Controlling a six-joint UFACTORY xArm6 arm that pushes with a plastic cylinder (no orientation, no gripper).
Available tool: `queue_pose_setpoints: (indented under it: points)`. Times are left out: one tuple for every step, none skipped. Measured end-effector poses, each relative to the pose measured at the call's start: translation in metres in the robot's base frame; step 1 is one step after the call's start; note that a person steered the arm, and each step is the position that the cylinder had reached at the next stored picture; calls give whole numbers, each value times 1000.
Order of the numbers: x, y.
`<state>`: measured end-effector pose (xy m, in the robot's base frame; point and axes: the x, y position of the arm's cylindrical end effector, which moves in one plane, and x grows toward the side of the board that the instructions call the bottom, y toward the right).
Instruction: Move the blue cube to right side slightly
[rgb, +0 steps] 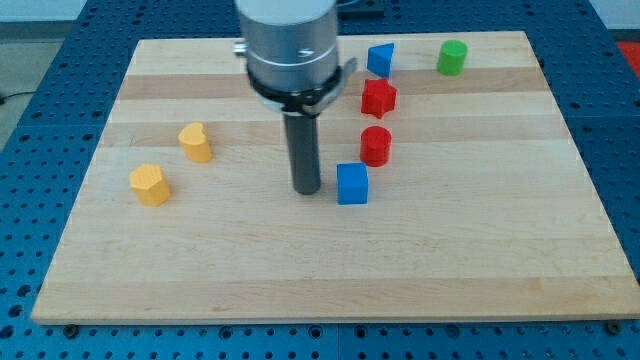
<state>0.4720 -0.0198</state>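
Note:
The blue cube (352, 184) sits near the middle of the wooden board (330, 270). My tip (307, 190) is on the board just to the cube's left, a small gap away or barely touching; I cannot tell which. A red cylinder (375, 146) stands just above and to the right of the cube. A red star-shaped block (378, 98) lies above that.
A blue triangular block (380, 60) and a green cylinder (452, 57) sit near the view's top edge of the board. A yellow heart-shaped block (196, 142) and a yellow hexagonal block (150, 185) lie at the view's left.

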Motion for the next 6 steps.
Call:
queue_pose_setpoints:
  points:
    - [0,29]
    - [0,41]
    - [0,22]
    - [3,-24]
    - [-11,-106]
    - [-41,-143]
